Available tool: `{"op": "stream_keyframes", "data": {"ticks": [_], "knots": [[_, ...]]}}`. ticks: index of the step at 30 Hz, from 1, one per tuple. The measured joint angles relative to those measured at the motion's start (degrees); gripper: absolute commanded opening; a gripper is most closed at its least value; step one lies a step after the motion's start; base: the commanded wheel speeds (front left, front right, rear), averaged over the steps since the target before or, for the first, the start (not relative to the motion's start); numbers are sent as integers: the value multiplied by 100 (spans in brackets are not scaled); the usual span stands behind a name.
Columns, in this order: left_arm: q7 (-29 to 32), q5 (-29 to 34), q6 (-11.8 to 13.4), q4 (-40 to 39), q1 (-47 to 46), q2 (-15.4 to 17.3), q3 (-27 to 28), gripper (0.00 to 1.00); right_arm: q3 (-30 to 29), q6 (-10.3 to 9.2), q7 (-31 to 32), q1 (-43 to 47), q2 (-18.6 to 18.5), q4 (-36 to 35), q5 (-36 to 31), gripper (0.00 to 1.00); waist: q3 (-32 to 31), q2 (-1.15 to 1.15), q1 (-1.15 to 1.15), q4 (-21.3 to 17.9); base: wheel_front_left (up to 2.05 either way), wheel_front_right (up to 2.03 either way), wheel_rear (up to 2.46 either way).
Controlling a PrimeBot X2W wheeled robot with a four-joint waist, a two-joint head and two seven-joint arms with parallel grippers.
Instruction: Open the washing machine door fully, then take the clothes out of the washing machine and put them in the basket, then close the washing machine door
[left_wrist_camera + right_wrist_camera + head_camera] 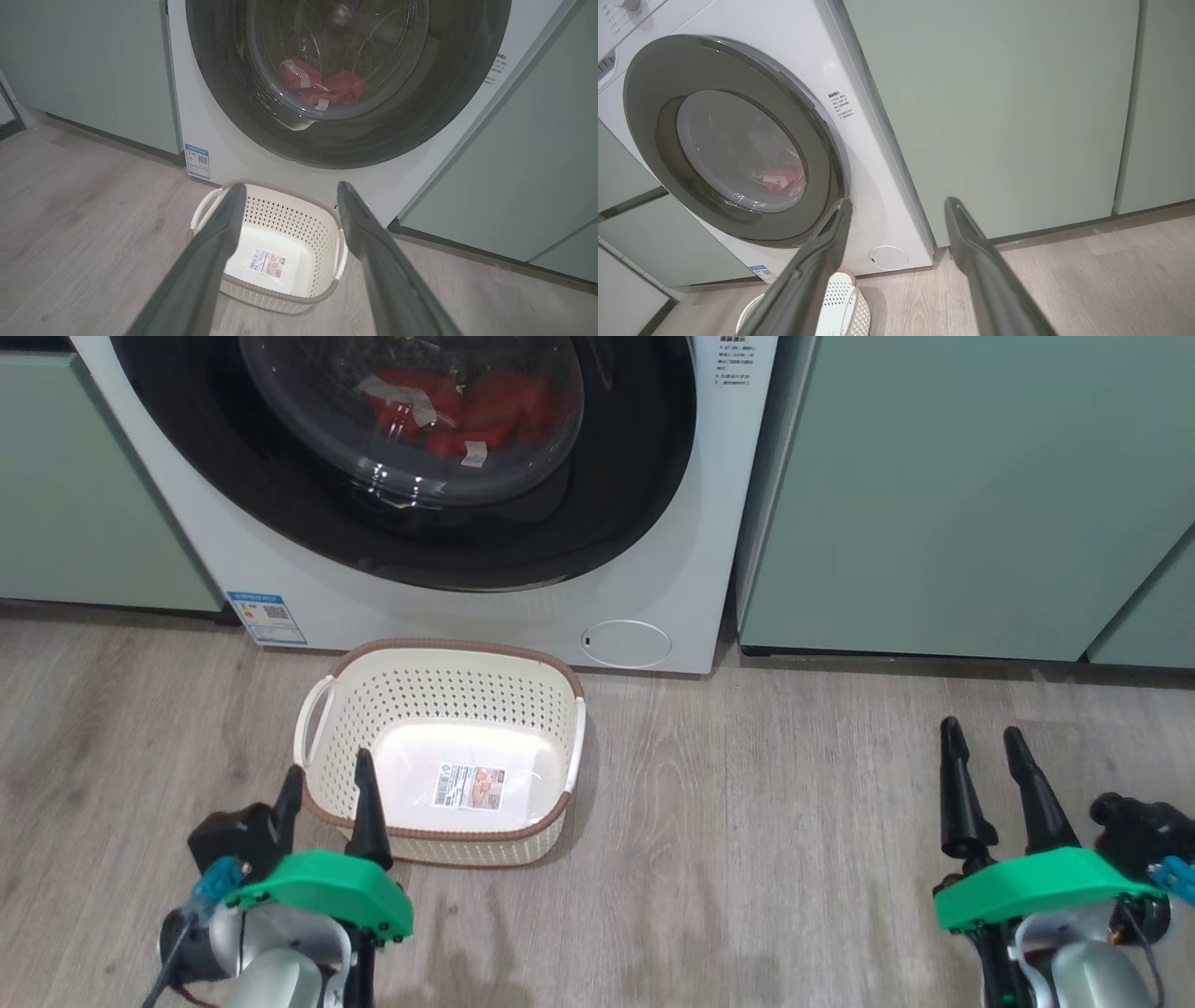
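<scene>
While our left end effector [330, 763] and right end effector [980, 726] gape empty, we should hook the shut door's [616, 504] right edge.

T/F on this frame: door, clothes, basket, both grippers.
1. The washing machine door is shut. True.
2. The clothes lie in the basket. False: they are inside the washing machine, behind the door's window.
3. The basket holds nothing but a label sticker. True.
4. The left gripper is shut on the basket's rim. False: it is open and holds nothing.
5. The right gripper is open and empty. True.
</scene>
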Motion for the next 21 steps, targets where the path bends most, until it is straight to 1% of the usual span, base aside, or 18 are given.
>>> {"op": "stream_keyframes", "data": {"ticks": [13,21], "knots": [[-252,859,325,-154,-98,115,-194,100,87,0,-192,-128,-9,52,-823,100,29,0,0,20,0,0,0],[-353,1214,419,-231,-114,111,-197,100,166,0,-336,-137,-14,119,-1068,100,41,0,0,19,0,0,0]]}}
